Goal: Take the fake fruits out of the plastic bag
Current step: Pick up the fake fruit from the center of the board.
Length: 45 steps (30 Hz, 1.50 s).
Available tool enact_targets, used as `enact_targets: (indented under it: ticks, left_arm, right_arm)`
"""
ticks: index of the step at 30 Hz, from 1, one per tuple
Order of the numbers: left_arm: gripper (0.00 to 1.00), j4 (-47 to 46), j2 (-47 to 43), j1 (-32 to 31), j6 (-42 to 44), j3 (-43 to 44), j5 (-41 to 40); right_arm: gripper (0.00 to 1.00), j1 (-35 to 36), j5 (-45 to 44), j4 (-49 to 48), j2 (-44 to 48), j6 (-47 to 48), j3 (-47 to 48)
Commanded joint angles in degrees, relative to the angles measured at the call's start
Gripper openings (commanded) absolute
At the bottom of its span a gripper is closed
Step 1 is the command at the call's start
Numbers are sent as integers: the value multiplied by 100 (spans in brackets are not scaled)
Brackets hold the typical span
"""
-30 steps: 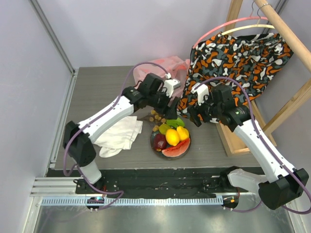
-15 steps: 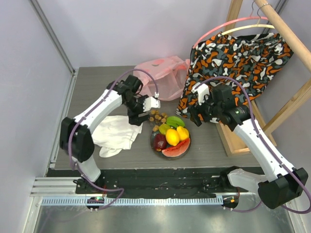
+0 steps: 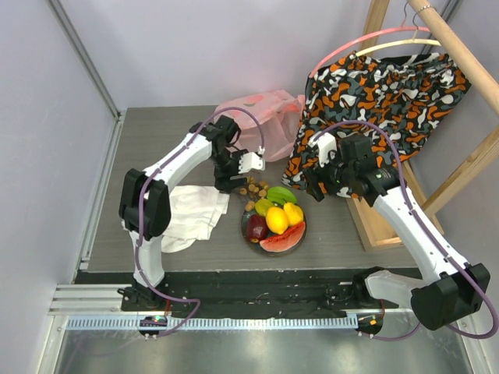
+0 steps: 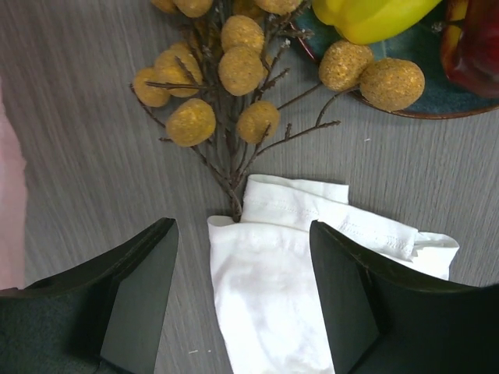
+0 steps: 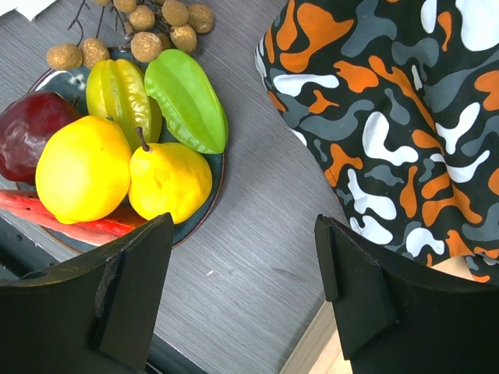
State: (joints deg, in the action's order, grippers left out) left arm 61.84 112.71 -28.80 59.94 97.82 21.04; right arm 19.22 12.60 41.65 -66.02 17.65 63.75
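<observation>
The pink plastic bag (image 3: 261,125) lies at the back of the table, and its edge shows in the left wrist view (image 4: 8,195). The fruits sit on a dark plate (image 5: 214,187): a dark red apple (image 5: 31,125), a yellow round fruit (image 5: 82,167), a yellow pear (image 5: 168,179), a green starfruit (image 5: 187,101) and a watermelon slice (image 5: 70,222). The longan bunch (image 4: 234,70) lies on the table against the plate's far rim. My left gripper (image 4: 242,234) is open and empty over the white cloth's corner, just short of the longan stem. My right gripper (image 5: 243,226) is open and empty, right of the plate.
A white cloth (image 3: 191,214) lies left of the plate. An orange-black patterned fabric (image 3: 374,101) hangs from a wooden rack (image 3: 390,226) at the right, close to my right gripper. A metal rail runs along the table's left edge.
My left arm has pulled back from the bag's side toward the left, and its gripper now points down by the longans and cloth. The right arm and the fruits have not moved.
</observation>
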Motion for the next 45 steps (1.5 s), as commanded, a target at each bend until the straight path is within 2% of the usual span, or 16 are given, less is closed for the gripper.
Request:
enact_targets:
  ticks: [1,9,14,27,30,31,33,34,36,38,43,45]
  left_arm:
    - [72,152,93,-29,-158,386,15]
    - [65,1030,594,-293,43,1213,-56]
    - [60,1058,709,-565,18,1240,-389]
    - [59,944,1113,-829,-765,1345,-1233]
    - [52,838,1096,-829,-782,1266,-1242]
    - [42,821,1087,-829,-782,1274,-1190]
    - [30,803,1078,-829,-800,1344,-1137]
    - [16,820,1087,-829,-809,1380,-1111]
    - [3,873,1087,-829,-818,1433,-1093]
    - [0,838,1043,-821,-817,1442,-1084]
    - [0,942,832,-812,-879,1538,-997]
    - [2,1075,683,-812,-1036,1696,-970]
  right_arm:
    - [81,-85,129,-166,-51,-104,121]
    - [81,-156,155,-201,-130,-121,121]
    - [81,-173,164,-192,-131,-148,112]
    - [81,-173,339,-201,-174,-323,191]
    - [81,-165,348,-192,-139,-341,156]
    - [81,-173,340,-201,-131,-341,138]
    - [81,-173,340,-201,-96,-350,121]
    - [81,-191,340,-192,-87,-359,121]
    - [81,-191,348,-201,-60,-359,121]
    - [81,-200,348,-201,-69,-359,138]
    - [81,-208,409,-157,-104,-324,252]
    - [81,-191,743,9,-157,-218,462]
